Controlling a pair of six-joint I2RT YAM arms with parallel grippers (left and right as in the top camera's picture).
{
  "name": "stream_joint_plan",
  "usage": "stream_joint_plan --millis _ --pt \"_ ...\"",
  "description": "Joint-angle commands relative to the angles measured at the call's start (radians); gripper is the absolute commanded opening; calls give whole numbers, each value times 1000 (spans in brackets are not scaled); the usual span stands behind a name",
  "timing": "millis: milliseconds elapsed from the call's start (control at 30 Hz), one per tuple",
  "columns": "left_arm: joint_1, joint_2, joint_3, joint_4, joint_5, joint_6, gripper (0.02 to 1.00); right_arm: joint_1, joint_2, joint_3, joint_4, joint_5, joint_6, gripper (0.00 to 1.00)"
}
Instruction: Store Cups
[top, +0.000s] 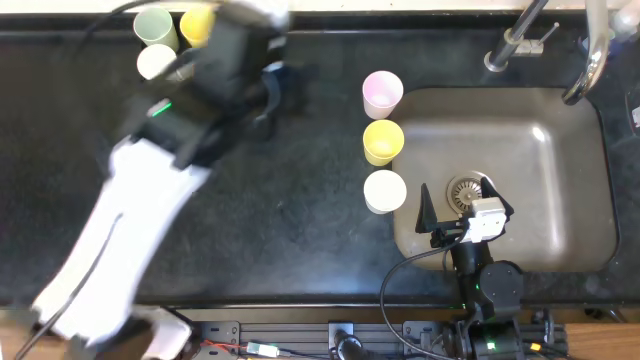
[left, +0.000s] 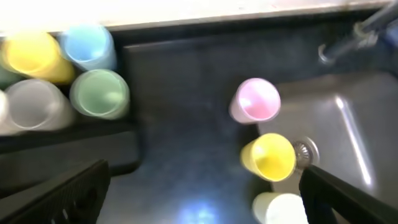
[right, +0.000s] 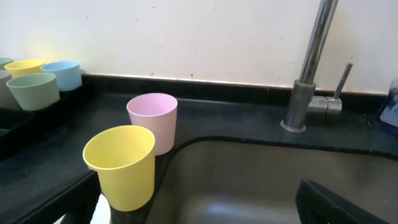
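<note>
Three cups stand in a row on the counter along the sink's left rim: pink (top: 382, 92), yellow (top: 383, 141) and white (top: 385, 190). At the back left corner, a yellow cup (left: 31, 56), a blue cup (left: 90, 46), a green cup (left: 99, 93) and a pale cup (left: 34, 106) stand together in a dark tray (left: 68, 149). My left gripper (left: 205, 199) is open and empty, above the counter between the tray and the row of cups. Over the sink, my right gripper (right: 199, 208) is open too, closest to the white cup.
The steel sink (top: 540, 130) fills the right side, with a drain (top: 466, 190) and a tap (right: 308, 68) behind it. A wall (right: 186, 37) runs along the counter's back edge. Bare black counter (top: 290, 220) lies between the tray and the sink.
</note>
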Motion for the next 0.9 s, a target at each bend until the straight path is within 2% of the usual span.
stream_joint_plan --millis 33,233,467,700,800,900 --pt "-86 245 220 -91 -44 -190 1000 -6 -11 -13 6 7 0 996" --pt "-125 499 407 -219 -29 -330 1000 -6 -11 -13 6 7 0 998" --pt "-127 671 475 -156 -15 -340 998 -6 -11 -13 6 7 0 998" --pt "-109 748 475 -84 -70 -392 993 -6 -11 -13 6 7 0 998" --pt "-98 769 475 -82 -63 -391 954 -6 -11 -13 6 7 0 998" --pt "-92 795 475 -70 -50 -378 836 -6 -11 -13 6 7 0 998"
